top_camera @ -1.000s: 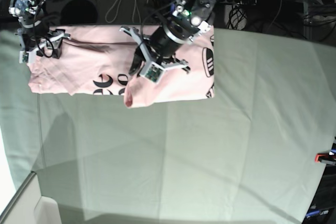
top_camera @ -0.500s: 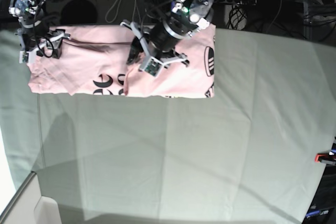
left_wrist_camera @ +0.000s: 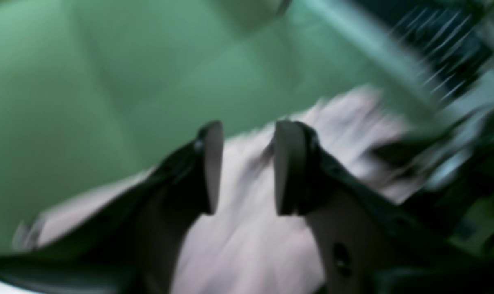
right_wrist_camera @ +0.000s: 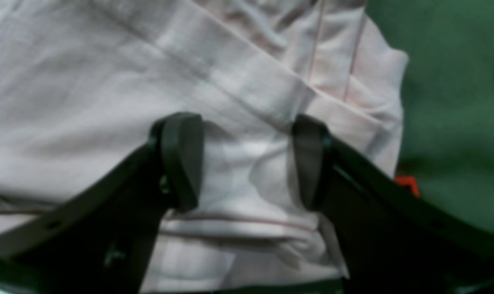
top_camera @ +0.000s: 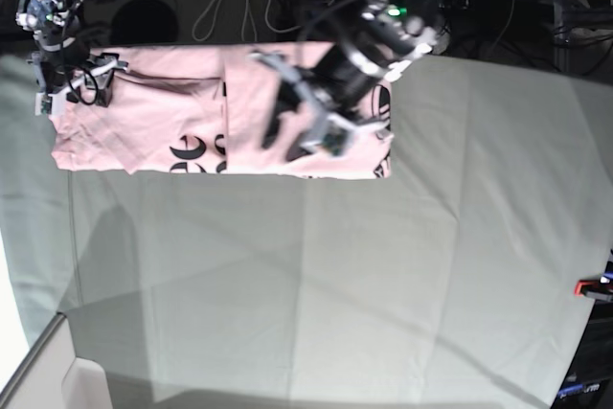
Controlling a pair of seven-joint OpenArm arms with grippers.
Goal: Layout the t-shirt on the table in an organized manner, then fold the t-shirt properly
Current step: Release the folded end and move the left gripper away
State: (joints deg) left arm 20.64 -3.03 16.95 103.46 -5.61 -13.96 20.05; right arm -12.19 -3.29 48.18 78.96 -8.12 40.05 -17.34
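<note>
The pale pink t-shirt [top_camera: 153, 122] lies as a long folded strip along the far edge of the table [top_camera: 383, 284], with black lettering at its near edge and right end. My left gripper [top_camera: 292, 131] hovers blurred over the strip's right half. In the left wrist view the left gripper [left_wrist_camera: 247, 167] is open, nothing between its pads, with the t-shirt [left_wrist_camera: 239, 245] below. My right gripper [top_camera: 77, 83] sits at the strip's left end. Seen from the right wrist, the right gripper [right_wrist_camera: 245, 161] is open over creased t-shirt layers [right_wrist_camera: 108, 81].
Cables [top_camera: 230, 2] and a power strip lie on the dark floor beyond the far edge. A red clamp [top_camera: 589, 286] sits at the table's right edge, another red clamp [right_wrist_camera: 406, 183] beside the shirt's end. A white box [top_camera: 86, 385] stands at the near left corner.
My left gripper let go of the raised fold, which now lies flat on the strip, and the arm swung to the right. The right arm has not moved.
</note>
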